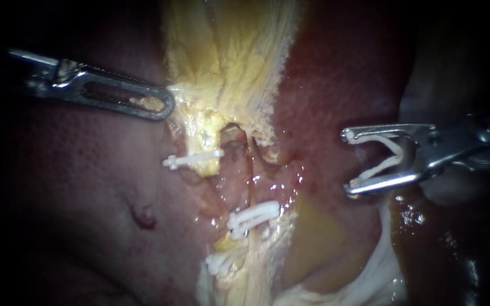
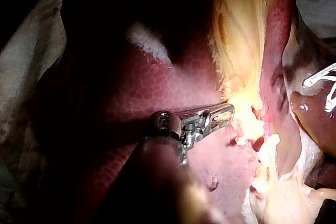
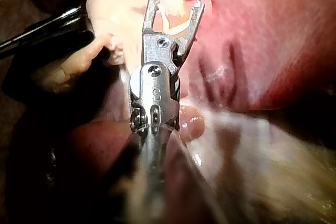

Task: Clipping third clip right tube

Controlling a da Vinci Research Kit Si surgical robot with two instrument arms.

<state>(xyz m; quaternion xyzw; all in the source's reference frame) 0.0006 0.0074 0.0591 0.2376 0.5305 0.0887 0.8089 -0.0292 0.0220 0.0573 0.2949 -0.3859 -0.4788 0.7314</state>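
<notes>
1. Right tube (image 1: 251, 170): thin, reddish, running down the exposed tissue between liver (image 1: 75, 187) surfaces.
2. Just left of that tube: white clip (image 1: 194, 160); lower along it, further clips (image 1: 253, 217).
3. Up-left of tube: left instrument (image 1: 165, 106), jaws closed on pale yellow tissue (image 1: 228, 56).
4. Well right of tube: right instrument (image 1: 349, 162), jaws spread wide, both seated against the loaded clip (image 1: 389, 156), itself open.

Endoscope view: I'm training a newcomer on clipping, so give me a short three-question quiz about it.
1. True or false: the right instrument carries a white clip.
2. That clip is: A) closed on a tube; B) open, not yet on anything; C) lying loose on the liver.
3. Which instrument's tip reaches the yellow tissue?
Key: 1 true; 2 B; 3 the left instrument.
</notes>
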